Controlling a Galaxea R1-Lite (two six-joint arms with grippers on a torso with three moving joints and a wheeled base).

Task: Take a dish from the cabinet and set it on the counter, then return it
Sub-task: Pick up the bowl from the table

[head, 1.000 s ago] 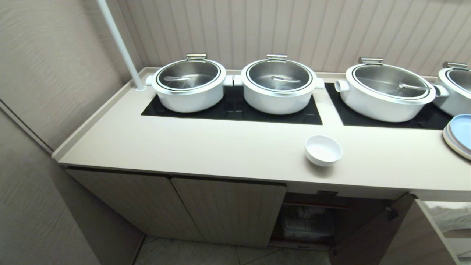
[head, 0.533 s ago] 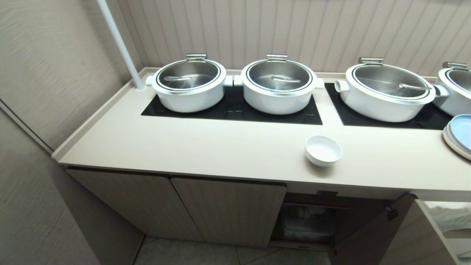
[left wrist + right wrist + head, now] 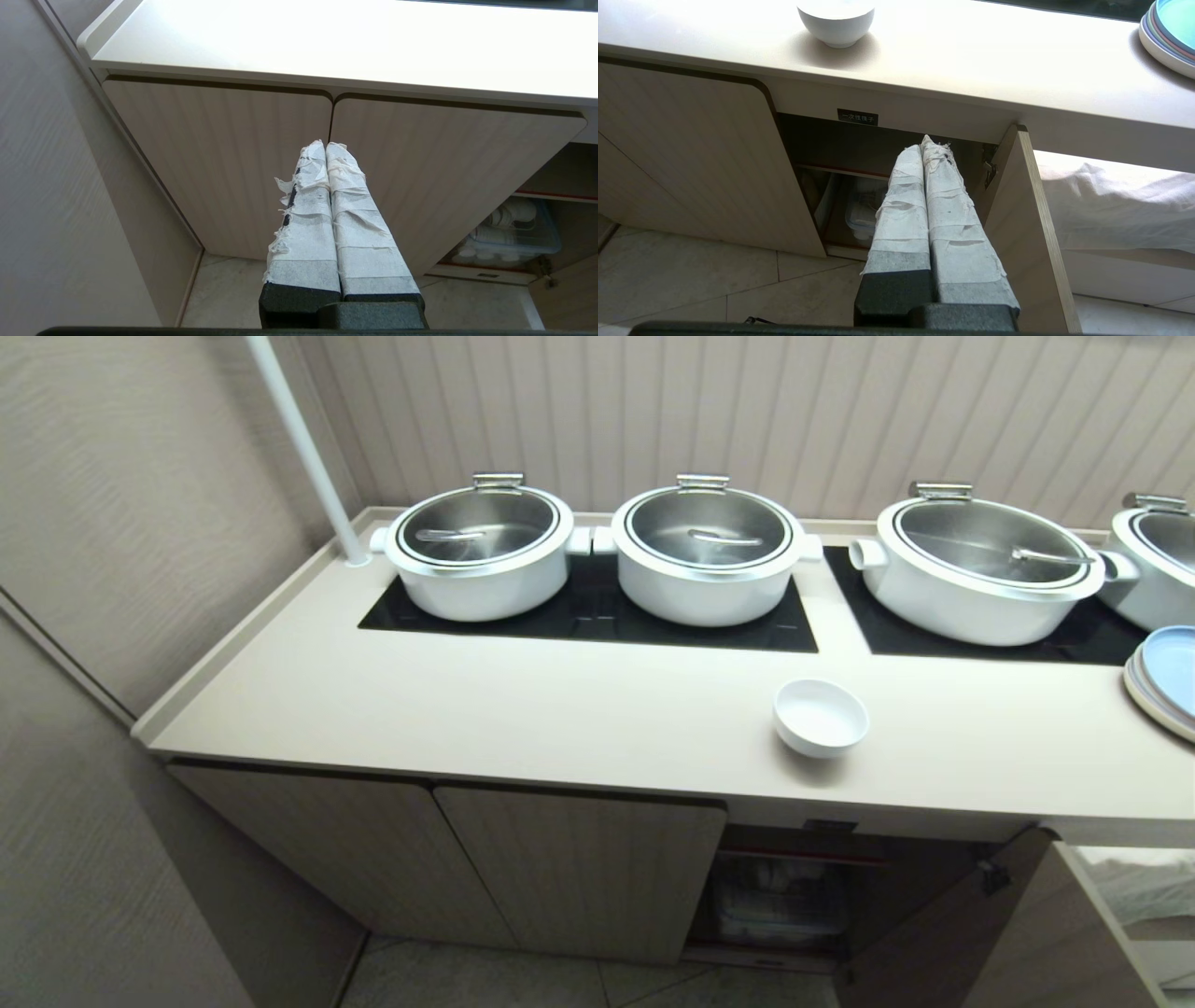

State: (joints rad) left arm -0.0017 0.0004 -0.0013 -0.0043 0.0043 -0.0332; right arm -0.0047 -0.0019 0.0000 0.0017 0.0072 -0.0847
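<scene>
A small white dish (image 3: 821,715) (image 3: 836,21) stands upright and empty on the beige counter (image 3: 523,709) (image 3: 952,56), near its front edge. Below it the cabinet (image 3: 579,868) has its right door (image 3: 1031,224) swung open, showing a dark inside with a red-edged shelf (image 3: 840,171). My right gripper (image 3: 924,144) hangs low in front of that opening, shut and empty. My left gripper (image 3: 325,145) is shut and empty too, facing the two closed doors (image 3: 215,158). Neither arm shows in the head view.
Several large white pots with steel lids (image 3: 481,555) (image 3: 707,555) (image 3: 980,569) sit on black glass panels at the back. A stack of pastel plates (image 3: 1167,677) (image 3: 1169,32) lies at the counter's right. A clear lidded box (image 3: 861,210) (image 3: 514,228) sits inside the cabinet. A wall closes the left side.
</scene>
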